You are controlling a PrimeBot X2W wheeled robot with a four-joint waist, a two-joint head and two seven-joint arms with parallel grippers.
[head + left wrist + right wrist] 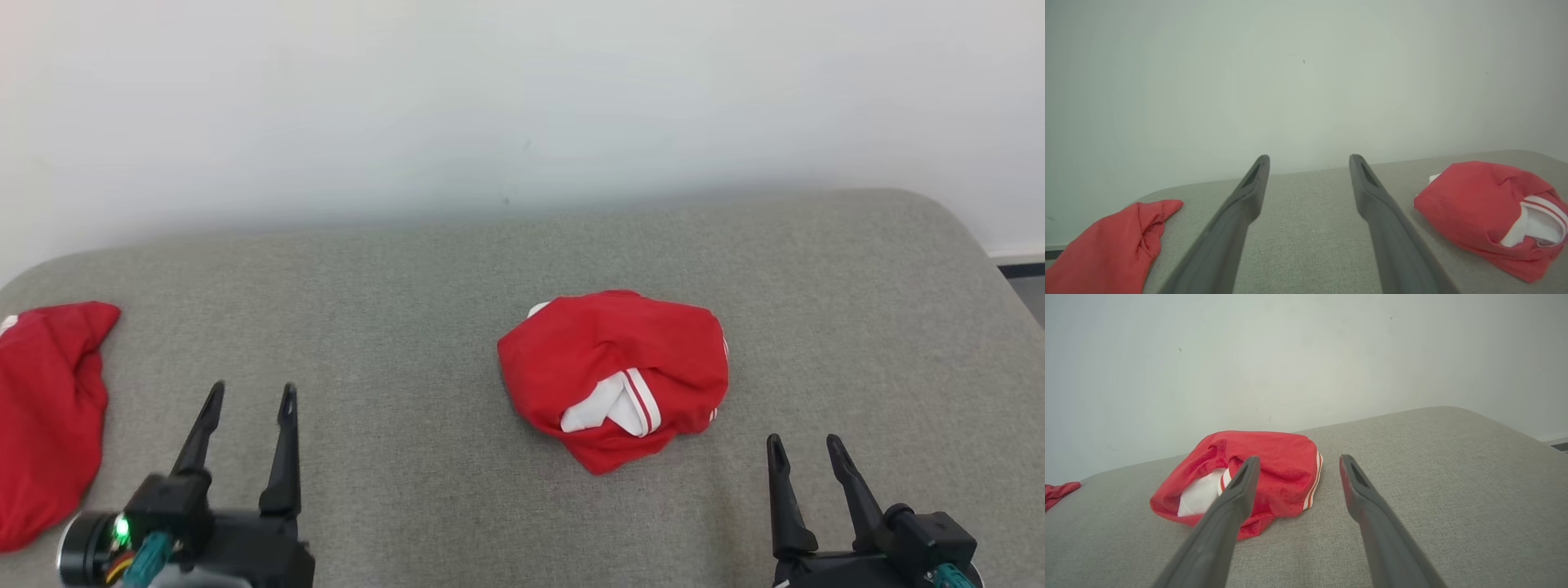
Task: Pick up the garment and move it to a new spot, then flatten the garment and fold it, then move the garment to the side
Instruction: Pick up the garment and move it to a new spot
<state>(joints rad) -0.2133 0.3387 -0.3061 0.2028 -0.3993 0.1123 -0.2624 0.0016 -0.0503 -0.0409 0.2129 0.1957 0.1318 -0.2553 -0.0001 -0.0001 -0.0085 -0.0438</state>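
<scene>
Holds left hand (252, 389) and right hand (804, 441) wide, empty. Faces crumpled red garment (612, 376) on tabletop (408, 269), red cloth (49, 408) at left edge.

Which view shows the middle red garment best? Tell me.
Head view: the garment lies whole and unobstructed. The left wrist view crops it at the edge; in the right wrist view the right gripper partly covers it.

Soft cloth on woven cloth, matt all round.
The crumpled garment (612, 367) is soft red cloth with white trim, matt and creased; the second red cloth (49, 408) looks the same. The bench (392, 278) wears grey, coarse-woven fabric. The fingers (282, 457) of my left hand (251, 390) and right hand (804, 443) look like smooth, matt dark plastic; the wall (522, 98) is flat, pale paint.
</scene>
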